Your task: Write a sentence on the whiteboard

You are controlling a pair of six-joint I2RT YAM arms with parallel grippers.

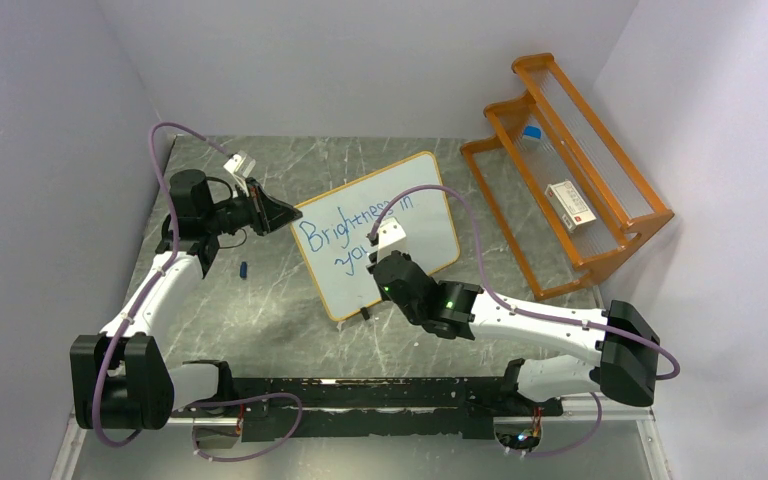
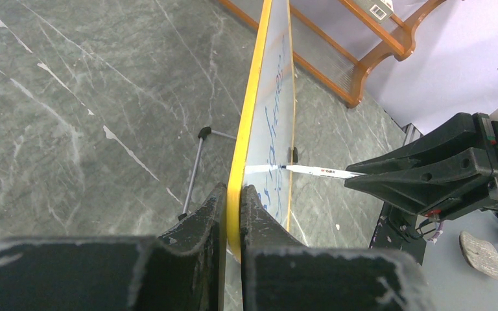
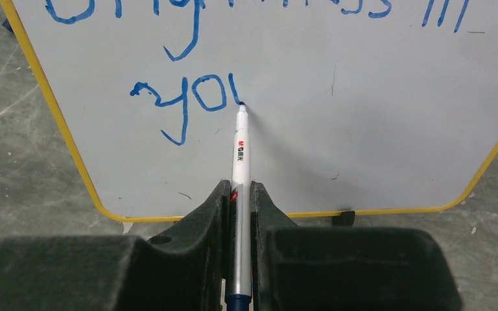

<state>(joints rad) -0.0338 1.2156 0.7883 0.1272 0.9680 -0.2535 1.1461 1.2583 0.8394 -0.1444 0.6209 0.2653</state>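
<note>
This looks like a robotics lab test cell rather than a lived-in room. Bare pale walls (image 1: 360, 60) close in a grey marble-patterned table (image 1: 280, 320) on the left, far and right sides. Two white-and-black robot arms, the left arm (image 1: 145, 295) and the right arm (image 1: 540, 318), are bolted to a black rail (image 1: 380, 392) along the near edge, with purple cables (image 1: 172, 125) looping loose from them. The only furnishings are props: a whiteboard (image 1: 430, 240) mid-table and an orange rack (image 1: 560, 150) at the far right holding a small box (image 1: 570, 205), possibly a packet, its label too small to read.
</note>
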